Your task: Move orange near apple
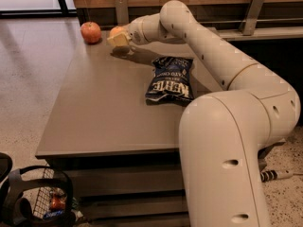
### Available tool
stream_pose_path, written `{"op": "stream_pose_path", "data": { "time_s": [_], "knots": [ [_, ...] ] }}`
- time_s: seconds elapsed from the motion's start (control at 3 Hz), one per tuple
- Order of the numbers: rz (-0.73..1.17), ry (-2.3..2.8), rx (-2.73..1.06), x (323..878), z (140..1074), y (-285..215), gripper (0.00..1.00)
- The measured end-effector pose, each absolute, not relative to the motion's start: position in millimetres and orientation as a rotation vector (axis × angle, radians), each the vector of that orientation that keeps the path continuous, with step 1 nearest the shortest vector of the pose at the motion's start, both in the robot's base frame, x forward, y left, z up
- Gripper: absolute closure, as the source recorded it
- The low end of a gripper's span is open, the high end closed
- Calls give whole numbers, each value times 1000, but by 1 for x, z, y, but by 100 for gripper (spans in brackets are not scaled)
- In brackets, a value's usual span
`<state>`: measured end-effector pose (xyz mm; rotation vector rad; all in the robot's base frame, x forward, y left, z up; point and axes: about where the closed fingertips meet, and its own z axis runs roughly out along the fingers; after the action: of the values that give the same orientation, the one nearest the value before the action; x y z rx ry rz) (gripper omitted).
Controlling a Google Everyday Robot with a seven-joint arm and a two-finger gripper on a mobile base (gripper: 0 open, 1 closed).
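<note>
Gripper, pale yellow, held just above the worktop by the far edge, near the far-left corner, clenched on the orange, a round bright matte fruit mostly hidden behind it. Grey flat rectangular worktop. Cream robot arm reaches in over the right edge. Dark blue crinkled chip bag lies flat, centre-right. Round shiny red apple with yellow blush sits at the far-left corner, near the orange, not touching.
</note>
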<state>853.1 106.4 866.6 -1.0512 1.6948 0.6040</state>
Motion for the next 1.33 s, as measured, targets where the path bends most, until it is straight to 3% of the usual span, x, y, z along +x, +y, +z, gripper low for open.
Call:
{"op": "stream_pose_path", "data": {
  "time_s": [1.0, 1.33],
  "knots": [
    [624, 1710, -1079, 872, 836, 135, 100],
    [627, 1710, -1082, 871, 834, 138, 82]
  ]
}}
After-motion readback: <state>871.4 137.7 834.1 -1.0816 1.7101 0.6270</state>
